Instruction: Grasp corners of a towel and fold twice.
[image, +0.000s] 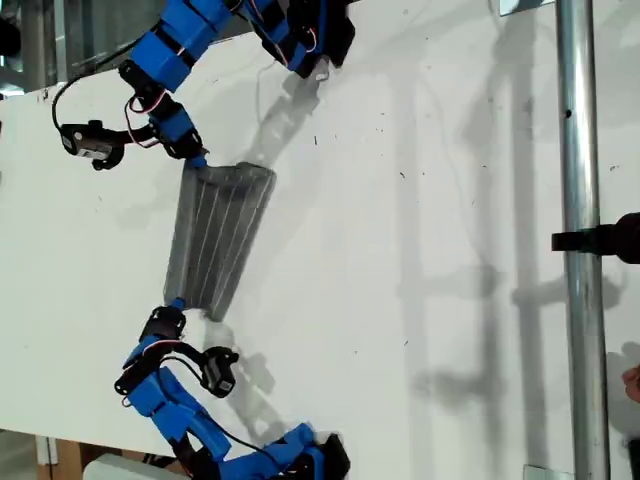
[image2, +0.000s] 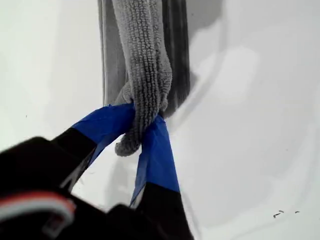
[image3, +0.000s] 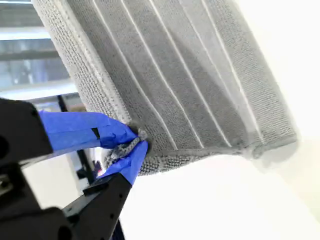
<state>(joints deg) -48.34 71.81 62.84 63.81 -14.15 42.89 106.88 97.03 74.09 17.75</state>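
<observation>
Both pinching here. My first gripper (image2: 145, 117) has its blue-taped fingers (image2: 157, 155) clamped on a bunched corner of the thin grey striped cloth towel (image2: 145, 60). My second gripper (image3: 137, 140) is squeezed shut on another corner. In the exterior view, one blue arm (image: 170, 50) reaches in from the top and the other blue arm (image: 190, 410) from the bottom, wrists bent toward each other.

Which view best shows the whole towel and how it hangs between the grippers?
The exterior view: the towel shows edge to edge, stretched between both arms. The first wrist view shows only a bunched corner pinched in my first gripper; the second wrist view shows striped cloth near my second gripper.
</observation>
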